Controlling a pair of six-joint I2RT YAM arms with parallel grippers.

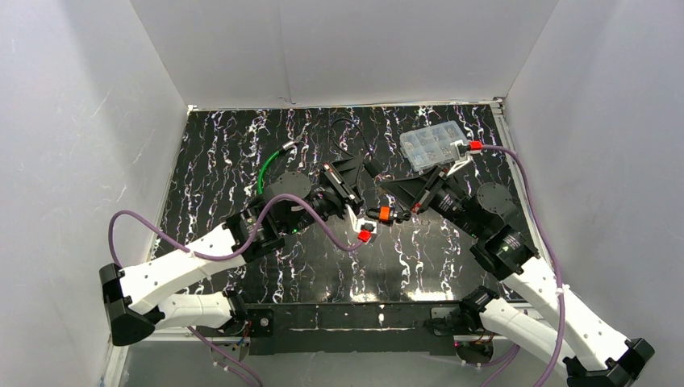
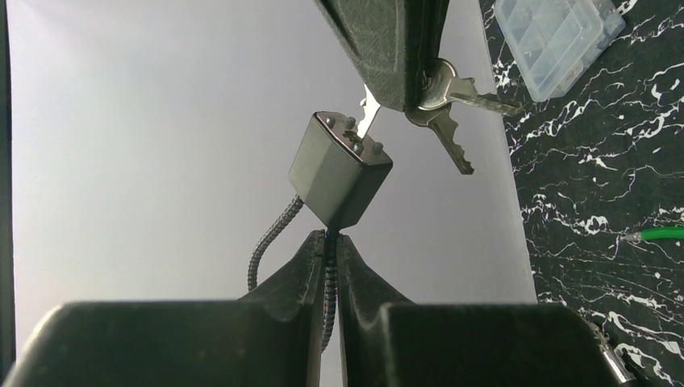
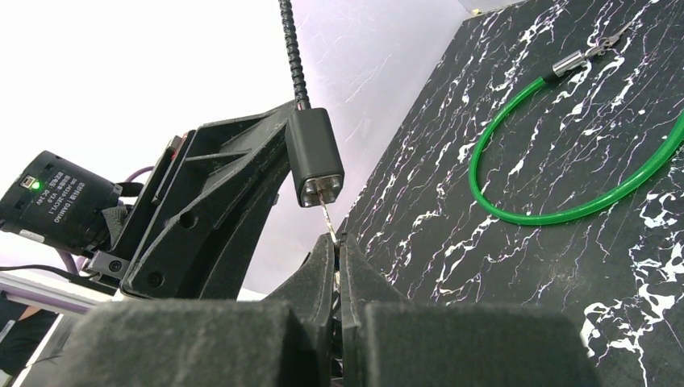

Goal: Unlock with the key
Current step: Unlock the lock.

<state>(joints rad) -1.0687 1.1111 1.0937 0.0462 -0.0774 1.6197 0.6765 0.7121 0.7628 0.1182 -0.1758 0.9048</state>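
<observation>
A dark grey lock [image 2: 339, 169] hangs in the air above the table, with a braided metal cable [image 2: 270, 242] coming out of its underside. My left gripper [image 2: 332, 238] is shut on that cable just below the lock body. The key [image 2: 368, 113] has its blade tip in the keyhole on the lock's face. My right gripper [image 3: 337, 240] is shut on the key [image 3: 327, 216], pointing at the lock [image 3: 314, 157]. Two spare keys [image 2: 452, 137] dangle from the ring beside the right fingers. In the top view both grippers meet over the table's middle [image 1: 373, 181].
A clear plastic compartment box [image 1: 434, 145] sits at the back right of the black marbled table [image 1: 242, 145]. A green cable loop [image 1: 270, 165] lies at the back left, also visible as a green cable loop [image 3: 565, 153]. White walls enclose three sides.
</observation>
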